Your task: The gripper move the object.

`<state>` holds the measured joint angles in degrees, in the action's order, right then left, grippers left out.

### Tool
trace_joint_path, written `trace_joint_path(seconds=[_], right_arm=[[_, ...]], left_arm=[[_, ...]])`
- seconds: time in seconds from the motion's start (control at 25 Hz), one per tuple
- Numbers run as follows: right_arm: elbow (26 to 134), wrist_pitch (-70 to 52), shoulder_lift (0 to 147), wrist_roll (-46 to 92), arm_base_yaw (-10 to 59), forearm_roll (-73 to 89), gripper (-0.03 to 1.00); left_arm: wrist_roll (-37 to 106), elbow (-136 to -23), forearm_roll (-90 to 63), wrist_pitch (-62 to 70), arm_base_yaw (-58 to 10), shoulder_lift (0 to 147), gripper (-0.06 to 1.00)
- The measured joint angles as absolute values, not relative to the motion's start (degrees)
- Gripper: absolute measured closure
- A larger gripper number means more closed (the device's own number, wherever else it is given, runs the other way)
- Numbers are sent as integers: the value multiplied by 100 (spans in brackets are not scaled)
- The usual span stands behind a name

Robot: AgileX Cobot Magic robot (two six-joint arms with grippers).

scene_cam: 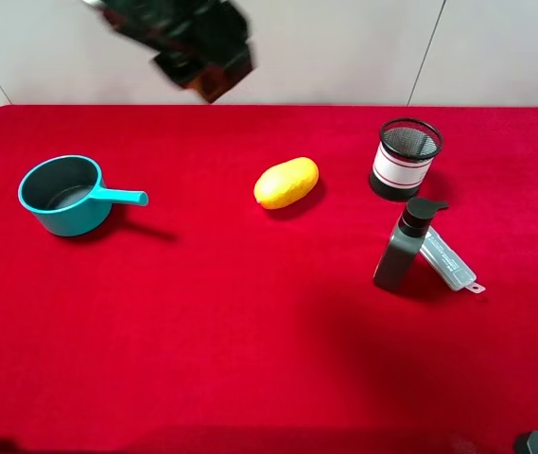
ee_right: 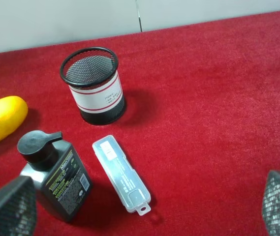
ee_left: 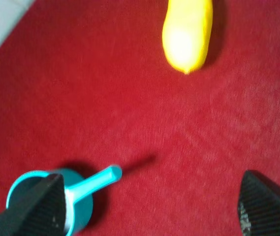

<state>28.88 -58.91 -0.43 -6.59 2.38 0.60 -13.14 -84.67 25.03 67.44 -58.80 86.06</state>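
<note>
Grey pump bottle (ee_right: 56, 179) below open right gripper (ee_right: 144, 206).

The object (scene_cam: 403, 250), a dark grey rectangular pump bottle with a black pump top, stands upright on the right of the red bench (scene_cam: 250, 322), unheld.

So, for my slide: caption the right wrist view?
Open hand above red cloth, facing pump bottle, clear case and mesh cup.

Red felt-covered table (scene_cam: 250, 359) beneath a pale panelled wall (scene_cam: 344, 47) with thin dark seams
</note>
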Motion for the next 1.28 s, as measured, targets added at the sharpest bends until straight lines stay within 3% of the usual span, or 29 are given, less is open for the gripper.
trace_joint_path(seconds=[0.64, 0.96, 1.28], right_arm=[[2888, -5891, -43, -659, 238, 60, 27], [2888, -5886, -43, -659, 238, 60, 27], [2888, -5886, -43, -659, 238, 60, 27]], left_arm=[[-1488, -5858, 2097, 6750, -5880, 5603, 24], [-1152, -5201, 1951, 6757, -5880, 4294, 1], [-1129, -4509, 1499, 6757, -5701, 3688, -4]])
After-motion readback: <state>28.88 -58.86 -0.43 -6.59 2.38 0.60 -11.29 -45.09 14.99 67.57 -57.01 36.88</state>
